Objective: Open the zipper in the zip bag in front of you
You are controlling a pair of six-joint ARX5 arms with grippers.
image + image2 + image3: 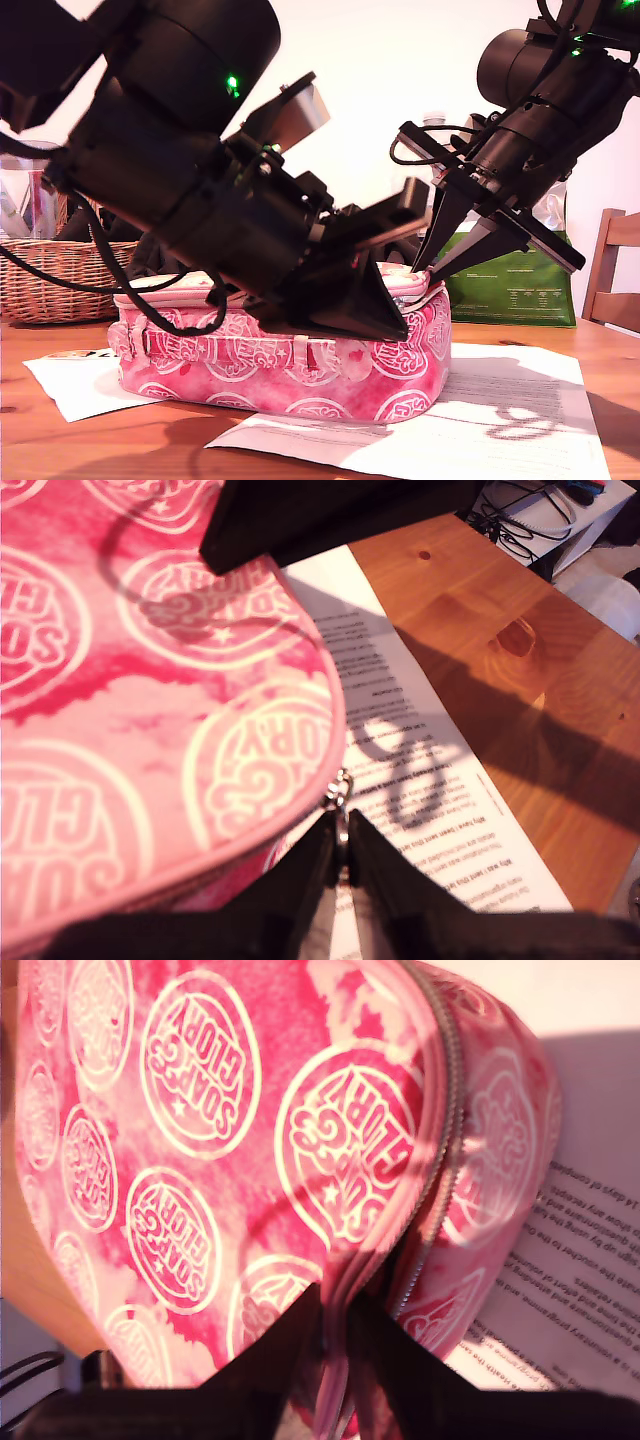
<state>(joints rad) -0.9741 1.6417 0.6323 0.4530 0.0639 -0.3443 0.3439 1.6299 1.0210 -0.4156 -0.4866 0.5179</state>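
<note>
One rectangular soft pink fabric zip bag (300,365) printed with white circular logos, carrying one thin silver-toothed zipper (447,1130) along its upper edge. Two black robot grippers — my first gripper (340,852) and my second gripper (335,1325). Two white printed paper sheets (470,420) show on the one wooden table (110,445). Behind — one woven wicker basket (50,275), one green pouch (510,290), one wooden chair (610,270).
</note>
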